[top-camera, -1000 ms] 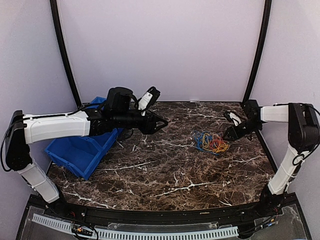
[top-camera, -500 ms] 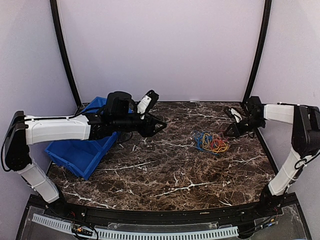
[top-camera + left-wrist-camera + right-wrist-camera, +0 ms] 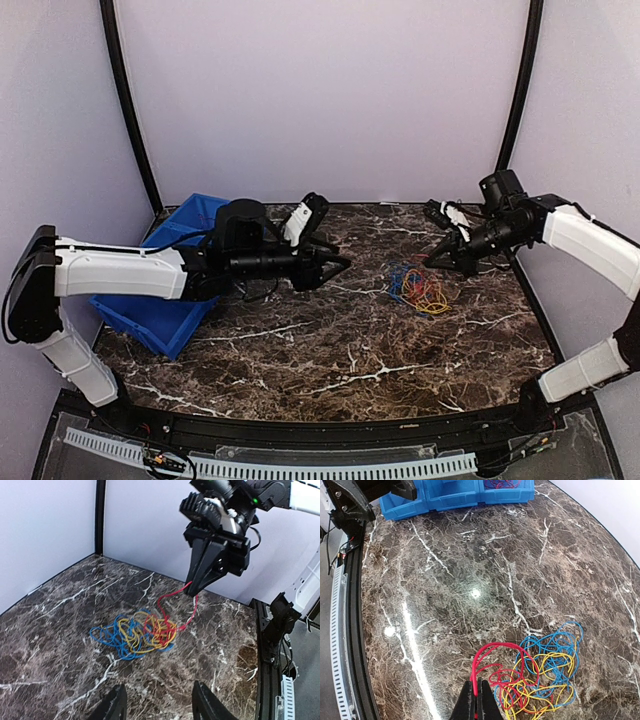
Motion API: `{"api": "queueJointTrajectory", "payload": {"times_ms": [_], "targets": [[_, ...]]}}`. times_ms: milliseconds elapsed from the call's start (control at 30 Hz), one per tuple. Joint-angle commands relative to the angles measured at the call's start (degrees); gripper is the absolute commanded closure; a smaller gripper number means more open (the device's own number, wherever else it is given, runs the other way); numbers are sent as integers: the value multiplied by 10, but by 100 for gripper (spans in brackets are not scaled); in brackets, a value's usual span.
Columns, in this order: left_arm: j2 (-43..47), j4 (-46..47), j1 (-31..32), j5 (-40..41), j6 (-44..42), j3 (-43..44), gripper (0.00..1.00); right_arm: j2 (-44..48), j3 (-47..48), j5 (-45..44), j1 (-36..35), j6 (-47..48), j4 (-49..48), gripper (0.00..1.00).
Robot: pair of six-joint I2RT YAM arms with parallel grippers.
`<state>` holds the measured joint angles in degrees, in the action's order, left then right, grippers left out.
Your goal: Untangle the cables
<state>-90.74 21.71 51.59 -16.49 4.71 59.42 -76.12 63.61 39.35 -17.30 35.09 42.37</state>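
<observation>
The cables (image 3: 418, 287) lie as one tangle of red, blue and yellow wires on the marble table, right of centre; the tangle (image 3: 136, 634) also shows in the left wrist view. My right gripper (image 3: 433, 262) hangs high above the tangle's back side, shut on a loop of the red cable (image 3: 496, 654), which rises from the pile to its tips (image 3: 479, 705). My left gripper (image 3: 343, 265) is open and empty, well left of the tangle, its fingers (image 3: 116, 705) pointing toward it above the table.
A blue bin (image 3: 160, 305) stands at the table's left edge under the left arm; the bin (image 3: 470, 495) shows far off in the right wrist view. Black frame posts rise at the back corners. The table's right edge (image 3: 257, 645) runs close to the tangle.
My right gripper has closed and swung left toward the tangle, now holding a red loop lifted off the pile. The left arm has reached further right toward the cables.
</observation>
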Motion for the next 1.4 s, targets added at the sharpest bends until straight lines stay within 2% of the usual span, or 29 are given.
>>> {"api": "queueJointTrajectory", "payload": {"times_ms": [0,167,333,500,733,900,1033,1167,1233,1267,1333,1367], "targets": [[4,124,37,-3,16,-15,53,16,-11,49,-21,26,20,98],[-49,210,61,-22,20,-3,52,11,8,77,-49,50,65,97],[-107,229,66,-41,12,31,50,8,40,82,-60,58,97,95],[-164,238,79,-23,8,70,38,0,55,92,-61,58,107,95],[-218,289,83,5,-21,94,37,-10,74,111,-63,68,130,95],[-268,333,83,1,-27,134,40,-7,69,114,-63,68,133,95],[-298,357,83,26,-26,164,52,-3,65,116,-63,68,138,95],[-319,405,83,35,-29,178,58,9,59,113,-63,68,136,95],[-327,413,83,50,-30,190,69,11,56,112,-63,68,135,95],[-327,418,83,66,-30,194,80,12,50,112,-63,68,131,95],[-316,427,84,100,-31,186,96,17,34,94,-62,59,108,94],[-310,430,84,115,-30,181,98,22,21,73,-61,40,80,93]]}}
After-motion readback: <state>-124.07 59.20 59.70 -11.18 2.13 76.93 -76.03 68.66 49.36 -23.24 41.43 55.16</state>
